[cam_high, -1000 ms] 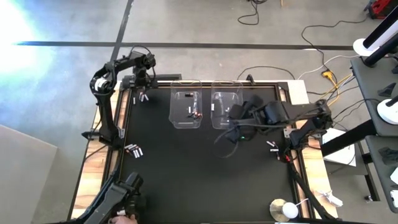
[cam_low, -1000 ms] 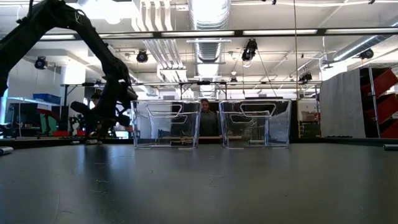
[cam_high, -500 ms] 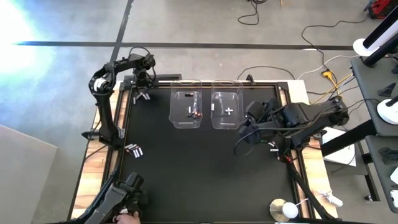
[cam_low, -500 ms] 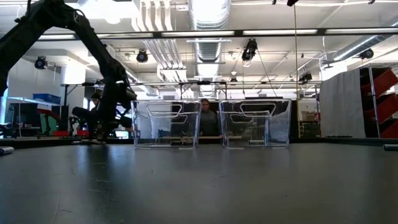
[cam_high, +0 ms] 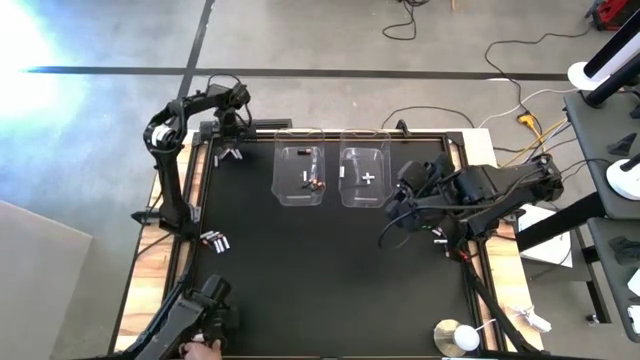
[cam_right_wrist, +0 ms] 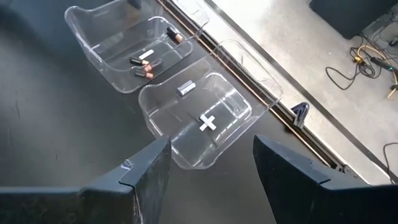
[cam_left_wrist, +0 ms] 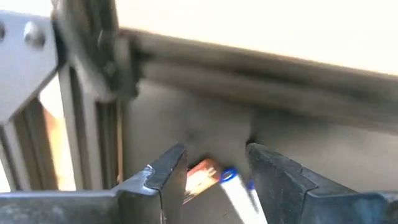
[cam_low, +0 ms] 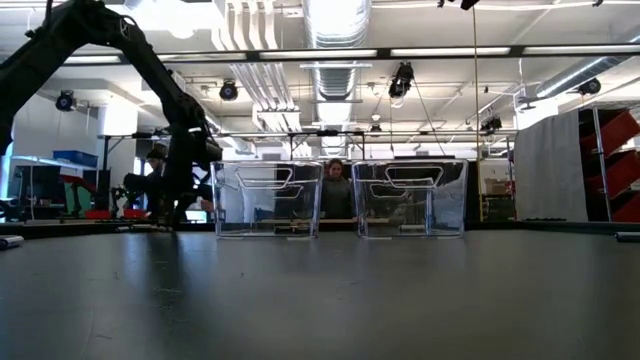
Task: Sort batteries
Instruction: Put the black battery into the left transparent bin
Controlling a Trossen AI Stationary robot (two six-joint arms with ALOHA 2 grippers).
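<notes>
We log: left gripper (cam_left_wrist: 214, 171), jaws apart, over batteries (cam_left_wrist: 208, 177) at the surface's (cam_high: 320, 270) far left corner; right gripper (cam_right_wrist: 208, 171), jaws apart, empty, beside the tubs (cam_high: 300, 175).

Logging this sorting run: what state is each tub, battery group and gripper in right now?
Left tub: holds dark batteries.
Right tub: holds white batteries.
Left gripper: open, over loose batteries at the table's far left corner.
Right gripper: open, empty, beside the right tub.
</notes>
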